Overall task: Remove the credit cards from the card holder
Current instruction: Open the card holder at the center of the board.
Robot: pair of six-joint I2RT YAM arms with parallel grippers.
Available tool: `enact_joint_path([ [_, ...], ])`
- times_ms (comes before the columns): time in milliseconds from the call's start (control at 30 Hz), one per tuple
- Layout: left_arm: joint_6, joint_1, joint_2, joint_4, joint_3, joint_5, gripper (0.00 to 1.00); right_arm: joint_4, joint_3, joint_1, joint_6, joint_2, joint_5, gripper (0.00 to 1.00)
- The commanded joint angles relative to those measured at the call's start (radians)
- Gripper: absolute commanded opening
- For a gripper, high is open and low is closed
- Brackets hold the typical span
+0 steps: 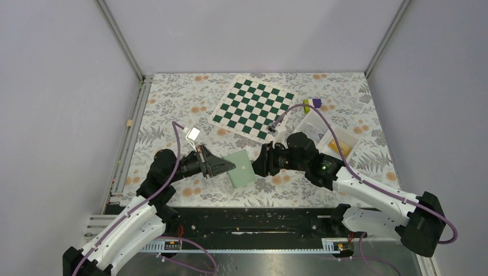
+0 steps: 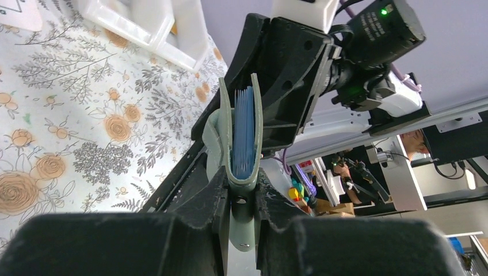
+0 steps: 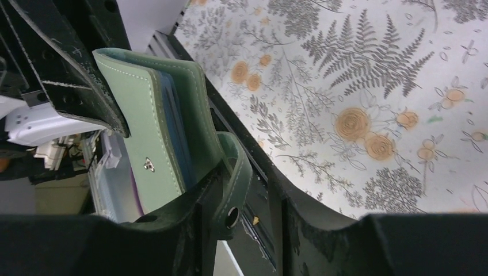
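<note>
Left claw (image 1: 226, 167) gripped the card holder (image 1: 241, 168) from nine o'clock and right claw (image 1: 260, 163) was still open at three. Only the left was clamped on it above the table (image 1: 172, 103). It was nearly closed, long axis roughly twelve-to-six.

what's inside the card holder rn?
Between the green covers of the card holder, blue inner layers show edge-on. The covers are nearly closed, so whatever the pockets contain is hidden.

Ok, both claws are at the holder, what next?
Probably spread its covers apart. Only the left claw pinches the card holder, its strap hangs unsnapped, yet the covers sit nearly shut over the blue inside, leaving no card to grab.
</note>
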Motion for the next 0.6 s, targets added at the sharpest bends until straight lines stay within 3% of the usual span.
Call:
enact_joint_path([
  [0, -0.016, -0.004, -0.032, 0.107, 0.024, 0.037, 0.00, 0.116, -0.015, -0.015, 0.000, -0.033, -0.089, 0.40],
  [100, -0.009, -0.004, -0.035, 0.095, 0.025, 0.037, 0.00, 0.146, -0.039, -0.021, 0.001, -0.063, -0.083, 0.36],
  [233, -0.020, -0.003, -0.031, 0.109, 0.014, 0.038, 0.00, 0.201, -0.069, -0.030, 0.012, -0.099, -0.112, 0.49],
  [367, -0.034, -0.003, -0.033, 0.150, 0.006, 0.054, 0.00, 0.209, -0.053, -0.032, 0.011, -0.085, -0.178, 0.50],
  [500, -0.039, -0.004, -0.035, 0.172, 0.004, 0.071, 0.00, 0.231, -0.054, -0.033, 0.016, -0.087, -0.205, 0.36],
  [567, -0.038, -0.004, -0.036, 0.172, 0.003, 0.072, 0.00, 0.264, -0.064, -0.035, 0.023, -0.096, -0.219, 0.21],
])
